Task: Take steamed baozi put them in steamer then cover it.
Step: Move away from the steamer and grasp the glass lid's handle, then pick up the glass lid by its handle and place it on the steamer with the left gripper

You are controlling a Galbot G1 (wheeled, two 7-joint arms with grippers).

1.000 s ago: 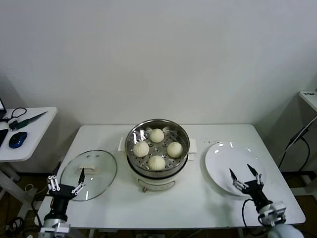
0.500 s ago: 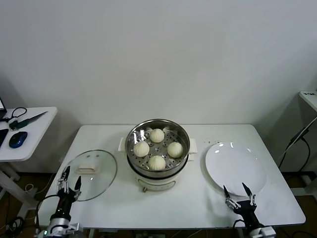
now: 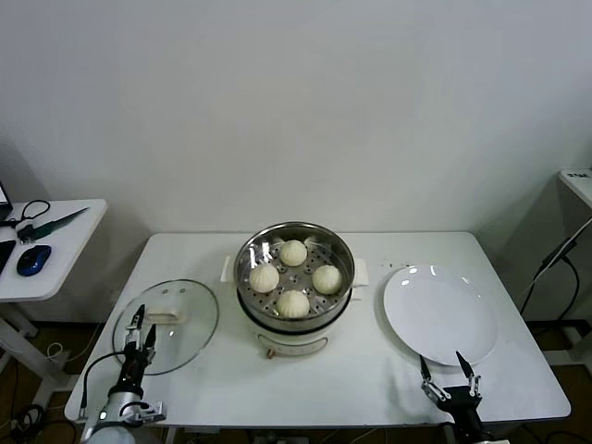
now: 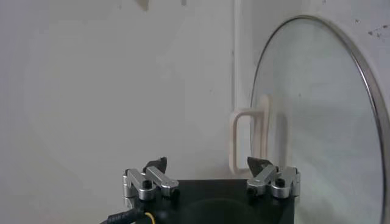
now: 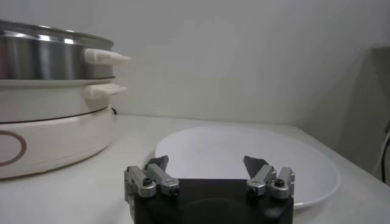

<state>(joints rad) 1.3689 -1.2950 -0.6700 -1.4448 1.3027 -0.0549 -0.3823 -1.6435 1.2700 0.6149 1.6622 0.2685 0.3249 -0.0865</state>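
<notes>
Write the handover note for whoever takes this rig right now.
Left gripper: open, empty, at the table's front-left edge by the cover.
Right gripper: open, empty, at the front edge just below the white plate.
Done: all four steamed baozi sit in the steamer; the plate is bare.
Left: the cover lies flat on the table to the steamer's left; pick it up by its handle and set it on the steamer.

Shiny steel steamer (image 3: 294,242), clear glass cover (image 3: 166,326), pleated matt baozi (image 3: 293,303)

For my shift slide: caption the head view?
Four baozi in the open steamer, cover lying on the table.
</notes>
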